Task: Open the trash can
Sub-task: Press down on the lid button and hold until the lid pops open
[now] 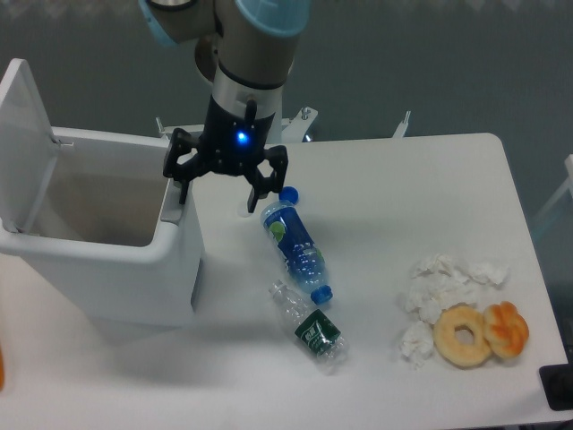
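Note:
The trash can (107, 269) is a large white boxy bin at the left of the table. Its flat lid (25, 143) stands raised at the far left, and the inside is open to view. My gripper (222, 190) hangs just right of the bin's right rim, fingers pointing down. The two black fingers are spread apart with nothing between them. The left finger (183, 184) is close to the bin's right rim; I cannot tell whether it touches.
A blue-capped plastic bottle (295, 244) lies just right of the gripper. A crushed clear bottle with a green label (313, 327) lies below it. Crumpled white tissues (443, 287), a bagel (463, 336) and an orange pastry (507, 329) lie at the right.

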You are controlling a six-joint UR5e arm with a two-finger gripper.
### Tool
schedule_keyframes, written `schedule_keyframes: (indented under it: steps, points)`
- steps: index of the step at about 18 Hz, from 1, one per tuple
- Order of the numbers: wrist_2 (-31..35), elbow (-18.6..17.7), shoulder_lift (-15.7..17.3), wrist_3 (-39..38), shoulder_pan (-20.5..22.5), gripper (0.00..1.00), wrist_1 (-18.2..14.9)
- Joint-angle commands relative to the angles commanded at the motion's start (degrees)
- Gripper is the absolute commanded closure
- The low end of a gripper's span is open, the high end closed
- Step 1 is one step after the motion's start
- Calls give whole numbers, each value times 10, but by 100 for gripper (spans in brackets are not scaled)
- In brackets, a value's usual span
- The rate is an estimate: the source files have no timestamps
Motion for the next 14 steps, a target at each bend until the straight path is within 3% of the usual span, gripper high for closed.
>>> schedule_keyframes:
  steps: [3,11,14]
  points:
    - [13,-2,0,59,3,0,11]
    - [146,-8,-11,212,6,0,18]
    - [172,-8,-19,227,6,0,18]
